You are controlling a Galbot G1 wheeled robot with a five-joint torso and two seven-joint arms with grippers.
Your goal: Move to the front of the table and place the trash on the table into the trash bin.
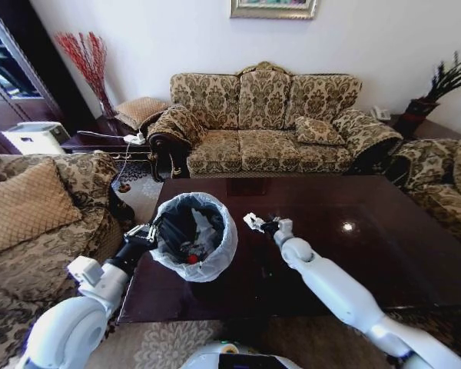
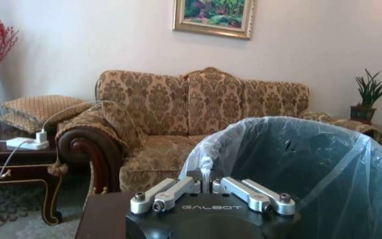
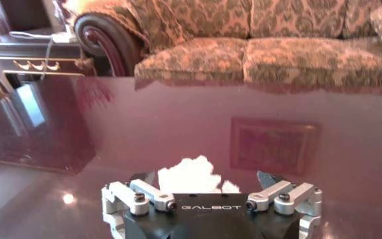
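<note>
Left gripper [image 1: 155, 231] clamped on trash bin [image 1: 215, 257] rim, tilted over table [image 1: 384, 254]. Right gripper [image 1: 263, 224] open at white paper wad [image 1: 252, 221] beside bin; once gripped, could drop short if released early.

Trash bin [image 1: 194, 237] left on table [image 1: 384, 254]

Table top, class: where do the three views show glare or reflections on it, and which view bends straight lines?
Head view: a small bright glare spot on the table, and the walls and sofa curve from wide-angle distortion. Right wrist view: the glossy top mirrors the sofa and a picture frame beyond the right gripper, and the white paper wad looks overexposed. Left wrist view: the bin's plastic liner shows pale sheen.
</note>
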